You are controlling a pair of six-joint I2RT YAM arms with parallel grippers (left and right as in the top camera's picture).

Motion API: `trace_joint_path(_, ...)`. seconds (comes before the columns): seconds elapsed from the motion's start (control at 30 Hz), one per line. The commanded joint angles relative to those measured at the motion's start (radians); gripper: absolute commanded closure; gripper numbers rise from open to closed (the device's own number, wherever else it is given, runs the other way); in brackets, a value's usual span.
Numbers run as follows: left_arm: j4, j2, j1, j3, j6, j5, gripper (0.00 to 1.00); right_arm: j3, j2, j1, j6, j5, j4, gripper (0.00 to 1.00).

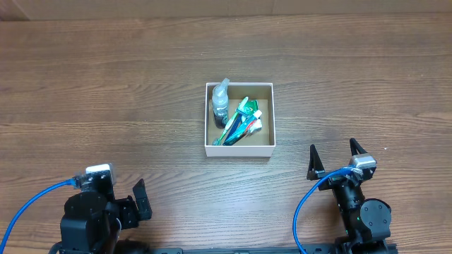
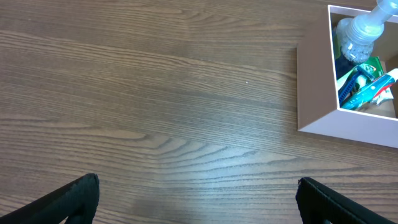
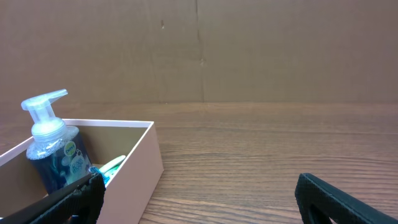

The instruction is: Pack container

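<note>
Wood table [image 1: 106,85] carries everything. Container [image 1: 239,150] at centre, top open, well apart from both arms: ahead-left of right gripper [image 1: 332,147], ahead-right of left gripper [image 2: 198,184]; right arm nearer. Both grippers spread wide, holding nothing, at near edge. Inside: pump bottle [image 1: 221,104] upright against left wall; toothbrush-and-tube bundle [image 1: 240,124] lying diagonal beside it. Packing looks finished.

We find open table [image 1: 106,85] on every side of the box [image 1: 239,150]; inside, a pump bottle [image 1: 221,102] rises above its walls.
</note>
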Motion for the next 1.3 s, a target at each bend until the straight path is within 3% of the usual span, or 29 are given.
trace_joint_path(0.0,0.008,-0.042,0.007,-0.01,0.0,-0.01,0.0,-0.01,-0.008,0.001,-0.004,-0.005,0.005,0.0)
trace_joint_path(0.07,0.092,-0.12,0.048,-0.095,0.001,-0.002,0.0,-0.01,-0.008,0.001,-0.004,-0.005,0.005,0.0)
trace_joint_path(0.23,0.49,-0.308,0.067,-0.467,0.009,0.02,0.0,-0.01,-0.008,0.001,-0.004,-0.005,0.005,0.0)
trace_joint_path(0.3,0.777,-0.359,0.067,-0.65,0.053,0.084,0.0,-0.01,-0.008,0.001,-0.004,-0.005,0.005,0.0)
trace_joint_path(0.37,1.124,-0.392,0.067,-0.814,0.187,0.178,0.0,-0.01,-0.008,0.001,-0.004,-0.005,0.005,0.0)
trace_joint_path(0.43,1.279,-0.413,0.067,-0.905,0.238,0.198,0.0,-0.01,-0.008,0.001,-0.004,-0.005,0.005,0.0)
trace_joint_path(0.57,1.145,-0.429,0.068,-0.9,0.256,0.196,0.0,-0.01,-0.008,0.001,-0.004,-0.005,0.005,0.0)
trace_joint_path(1.27,1.146,-0.423,0.068,-0.9,0.257,0.192,0.0,-0.01,-0.007,0.0,-0.004,-0.005,0.005,0.0)
